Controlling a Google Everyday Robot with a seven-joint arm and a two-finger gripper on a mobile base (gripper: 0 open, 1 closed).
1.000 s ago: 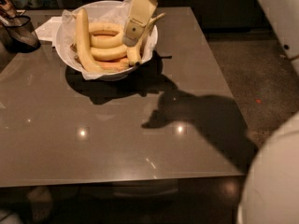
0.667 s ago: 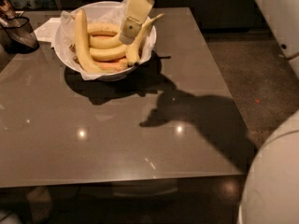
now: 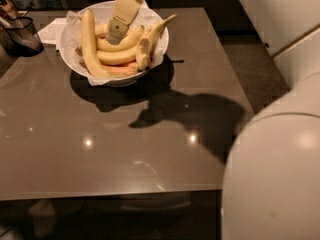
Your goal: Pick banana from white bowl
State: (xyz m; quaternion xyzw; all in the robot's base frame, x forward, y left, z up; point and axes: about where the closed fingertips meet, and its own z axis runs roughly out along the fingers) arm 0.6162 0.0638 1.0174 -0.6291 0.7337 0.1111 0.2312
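The white bowl [image 3: 159, 48] stands at the far left of the brown table, lined with crumpled white paper. Several yellow bananas lie in it: a long banana [image 3: 88, 46] along its left side, another banana [image 3: 118, 57] across the middle, and a third banana [image 3: 148, 37] leaning on the right rim. My gripper [image 3: 114, 37] comes down from the top of the camera view over the bowl, its tip well above the middle bananas. Its cream-coloured body hides the bananas behind it.
A dark mesh basket [image 3: 21, 34] sits at the table's far left, with a white paper sheet [image 3: 51, 30] beside the bowl. My white body [image 3: 275, 179] fills the lower right. The table's front edge [image 3: 110, 194] runs across the bottom; dark floor [image 3: 255, 69] lies to the right.
The gripper has moved left, from over the bowl's right rim to above the bananas in the middle. The bananas have not visibly shifted.
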